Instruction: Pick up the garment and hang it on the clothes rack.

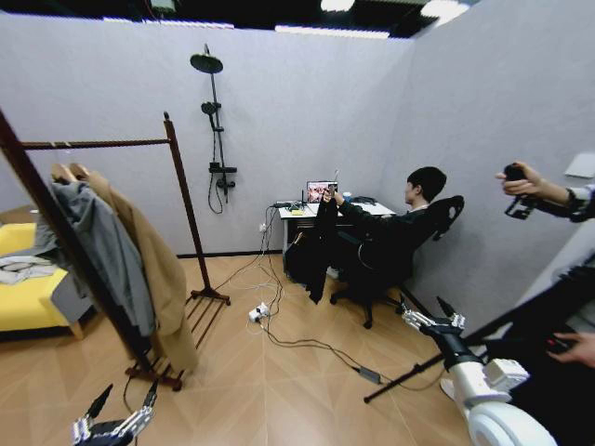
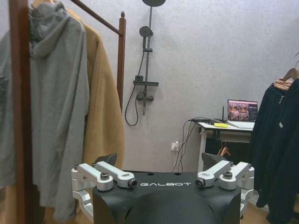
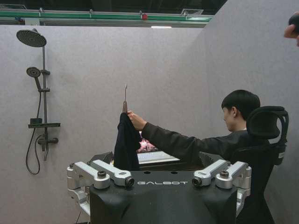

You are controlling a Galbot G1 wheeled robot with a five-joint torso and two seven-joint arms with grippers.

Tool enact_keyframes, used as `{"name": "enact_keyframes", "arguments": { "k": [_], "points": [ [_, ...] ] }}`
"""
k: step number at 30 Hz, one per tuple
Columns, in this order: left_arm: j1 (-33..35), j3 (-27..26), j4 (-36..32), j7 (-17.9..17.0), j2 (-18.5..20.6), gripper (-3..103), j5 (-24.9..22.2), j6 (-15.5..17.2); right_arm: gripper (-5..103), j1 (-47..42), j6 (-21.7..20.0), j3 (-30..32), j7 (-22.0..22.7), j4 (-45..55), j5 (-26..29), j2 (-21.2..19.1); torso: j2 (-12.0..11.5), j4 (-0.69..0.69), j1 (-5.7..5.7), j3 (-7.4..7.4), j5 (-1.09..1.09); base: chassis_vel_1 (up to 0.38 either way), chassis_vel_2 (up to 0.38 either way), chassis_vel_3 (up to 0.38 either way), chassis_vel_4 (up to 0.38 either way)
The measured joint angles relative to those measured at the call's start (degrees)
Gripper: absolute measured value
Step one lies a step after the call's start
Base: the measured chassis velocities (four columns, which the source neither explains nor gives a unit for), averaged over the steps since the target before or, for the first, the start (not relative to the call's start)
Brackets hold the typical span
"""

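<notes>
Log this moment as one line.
garment: held up by seated person | left gripper: open, low | right gripper: open | clothes rack: grey jacket and tan coat

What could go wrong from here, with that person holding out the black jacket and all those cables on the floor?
1. The garment is held by a seated person's hand, far from both open grippers, left and right; the handover could slip.
2. Cables and a power strip lie across the floor between; the base might snag them.
3. The clothes rack already carries a grey hooded jacket and tan coat, which hanging might knock.
</notes>
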Motion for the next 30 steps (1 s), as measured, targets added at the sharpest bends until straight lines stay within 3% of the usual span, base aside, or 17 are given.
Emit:
{"name": "enact_keyframes", "arguments": {
  "k": [8, 11, 14, 15, 17, 18, 22, 24, 25, 28, 30],
  "points": [
    [0.00, 0.00, 0.00, 0.00, 0.00, 100, 0.00, 0.00, 100, 0.34, 0.03, 0.05, 0.01, -0.11, 0.04, -0.37, 0.00, -0.02, 0.02, 0.00, -0.06, -0.371, 0.368, 0.368, -0.354],
    [0.00, 0.00, -0.01, 0.02, 0.00, 100, 0.00, 0.00, 100, 0.37, 0.03, 0.04, 0.02, -0.12, 0.04, -0.37, -0.01, 0.01, 0.02, 0.01, 0.06, -0.350, 0.373, 0.349, -0.363],
    [0.00, 0.00, 0.00, -0.01, 0.00, 100, 0.00, 0.00, 100, 0.31, 0.04, 0.04, 0.05, 0.03, 0.05, -0.36, 0.00, -0.01, 0.01, -0.01, -0.06, -0.374, 0.346, 0.339, -0.349],
    [0.00, -0.01, 0.00, -0.02, 0.00, 100, 0.00, 0.00, 100, 0.29, 0.04, 0.05, 0.09, 0.04, 0.06, -0.36, 0.01, -0.01, 0.01, -0.01, 0.05, -0.341, 0.371, 0.336, -0.349],
    [0.00, 0.00, 0.00, -0.02, 0.00, 100, 0.00, 0.00, 100, 0.28, 0.04, 0.05, 0.11, 0.11, 0.15, -0.38, 0.00, 0.00, 0.02, 0.00, 0.04, -0.354, 0.341, 0.326, -0.349],
    [0.00, 0.00, 0.00, -0.01, 0.00, 100, 0.00, 0.00, 100, 0.27, 0.20, 0.09, 0.13, 0.31, 0.20, -0.41, 0.00, -0.02, 0.02, -0.01, -0.07, -0.354, 0.341, 0.386, -0.342],
    [0.00, 0.00, 0.00, -0.01, 0.00, 100, 0.00, 0.00, 100, 0.54, 0.90, 0.12, 1.64, 0.75, -0.96, -0.12, 0.00, 0.01, 0.01, 0.00, 0.07, -0.356, 0.346, 0.344, -0.354],
    [0.00, 0.00, 0.01, -0.01, 0.00, 100, 0.00, 0.00, 100, 0.66, 1.29, 0.70, 2.82, 1.93, -3.20, 0.35, 0.00, -0.02, 0.02, 0.00, -0.08, -0.337, 0.340, 0.336, -0.338],
    [0.00, 0.00, 0.00, -0.01, 0.00, 100, 0.00, 0.00, 100, 0.92, 0.03, 1.54, 3.83, 2.95, -4.21, 0.39, -0.01, -0.03, 0.03, 0.00, 0.03, -0.256, 0.308, 0.348, -0.256],
    [0.00, -0.01, 0.00, -0.02, 0.00, 100, 0.00, 0.00, 100, 2.15, -2.24, 2.76, 4.27, 3.71, -4.95, -0.12, -0.03, 0.03, 0.09, 0.03, 0.04, -0.229, 0.259, 0.265, -0.218],
    [0.00, 0.00, 0.00, -0.02, 0.01, 100, 0.00, 0.00, 100, 3.75, -4.27, 3.70, 4.58, 4.19, -5.16, -1.02, -0.03, -0.03, 0.10, 0.02, -0.02, -0.139, 0.134, 0.152, -0.108]
  ]
}}
